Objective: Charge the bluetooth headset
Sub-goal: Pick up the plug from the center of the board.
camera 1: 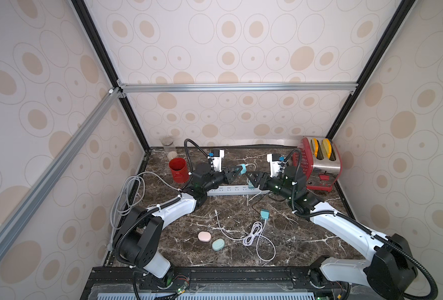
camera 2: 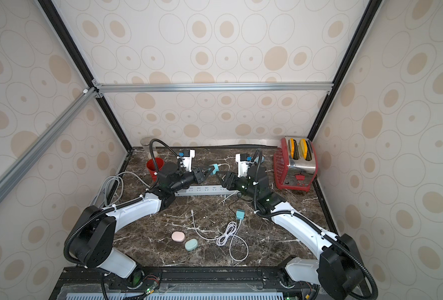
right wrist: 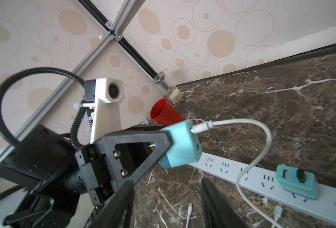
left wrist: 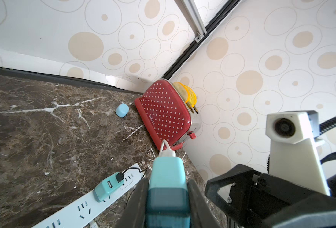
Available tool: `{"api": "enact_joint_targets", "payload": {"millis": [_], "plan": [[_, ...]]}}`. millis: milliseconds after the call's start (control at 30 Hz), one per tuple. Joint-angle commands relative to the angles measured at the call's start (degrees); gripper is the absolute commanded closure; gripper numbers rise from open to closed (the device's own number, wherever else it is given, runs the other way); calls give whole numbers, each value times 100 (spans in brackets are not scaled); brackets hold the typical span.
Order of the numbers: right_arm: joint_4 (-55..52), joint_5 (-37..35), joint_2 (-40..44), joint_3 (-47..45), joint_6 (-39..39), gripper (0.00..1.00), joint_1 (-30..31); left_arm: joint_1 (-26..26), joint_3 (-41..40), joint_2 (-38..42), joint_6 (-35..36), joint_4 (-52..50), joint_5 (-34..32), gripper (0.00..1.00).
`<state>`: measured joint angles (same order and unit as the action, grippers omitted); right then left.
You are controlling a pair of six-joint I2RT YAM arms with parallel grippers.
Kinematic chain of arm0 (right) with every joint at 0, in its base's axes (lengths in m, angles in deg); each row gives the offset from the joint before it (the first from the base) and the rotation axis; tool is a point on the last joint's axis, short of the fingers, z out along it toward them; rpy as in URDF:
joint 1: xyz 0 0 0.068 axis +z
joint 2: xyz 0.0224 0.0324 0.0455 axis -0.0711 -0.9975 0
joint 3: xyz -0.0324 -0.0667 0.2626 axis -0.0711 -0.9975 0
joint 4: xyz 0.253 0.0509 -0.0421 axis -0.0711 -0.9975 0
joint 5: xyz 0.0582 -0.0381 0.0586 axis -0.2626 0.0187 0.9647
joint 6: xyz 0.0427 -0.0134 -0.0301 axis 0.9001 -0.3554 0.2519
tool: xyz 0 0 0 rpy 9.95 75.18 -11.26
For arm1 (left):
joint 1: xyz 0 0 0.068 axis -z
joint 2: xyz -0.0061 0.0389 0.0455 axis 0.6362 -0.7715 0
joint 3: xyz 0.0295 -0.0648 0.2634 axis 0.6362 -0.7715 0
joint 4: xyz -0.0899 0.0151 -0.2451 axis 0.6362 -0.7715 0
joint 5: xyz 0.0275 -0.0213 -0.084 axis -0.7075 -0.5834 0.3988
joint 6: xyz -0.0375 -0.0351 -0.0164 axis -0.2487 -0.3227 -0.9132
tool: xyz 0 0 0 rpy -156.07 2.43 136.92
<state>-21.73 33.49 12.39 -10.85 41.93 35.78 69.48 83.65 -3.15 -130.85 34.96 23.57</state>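
Two bluetooth headset cases, one pink (camera 1: 203, 236) and one mint (camera 1: 218, 244), lie at the front of the marble table; both top views show them. A blue case (left wrist: 121, 111) sits beside the toaster. My left gripper (camera 1: 237, 171) (left wrist: 168, 183) is shut on a teal charger block (right wrist: 180, 146), held in the air above the white power strip (camera 1: 230, 189). A white cable (right wrist: 261, 134) is plugged into that block. My right gripper (camera 1: 250, 178) (right wrist: 168, 182) faces it, open and holding nothing. A second teal charger (right wrist: 295, 181) is plugged into the strip with a black lead.
A red toaster (camera 1: 319, 163) stands at the back right, with a red cup (camera 1: 178, 170) and a glass jar (camera 1: 169, 149) at the back left. A third teal charger (camera 1: 265, 214) and a coiled white cable (camera 1: 254, 235) lie mid-table. Grey cables (camera 1: 126, 197) hang off the left edge.
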Motion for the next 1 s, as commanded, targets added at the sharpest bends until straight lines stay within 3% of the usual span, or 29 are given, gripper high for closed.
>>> {"api": "enact_joint_targets", "payload": {"millis": [0, 233, 467, 733, 967], "plan": [[304, 22, 29, 9, 543, 44, -15, 22, 5, 78, -314, 577, -76, 100], [42, 16, 2, 49, 318, 44, -69, 21, -89, 100, -246, 579, -97, 100], [-741, -139, 231, 65, -120, 44, -229, 16, -190, 320, 155, 103, -233, 100], [-1848, -387, 537, 36, -868, 44, -466, -129, -352, 845, 732, -1108, -789, 100], [-2053, -421, 498, 5, -907, 44, -549, -348, -681, 1149, 898, -1369, -944, 100]]}}
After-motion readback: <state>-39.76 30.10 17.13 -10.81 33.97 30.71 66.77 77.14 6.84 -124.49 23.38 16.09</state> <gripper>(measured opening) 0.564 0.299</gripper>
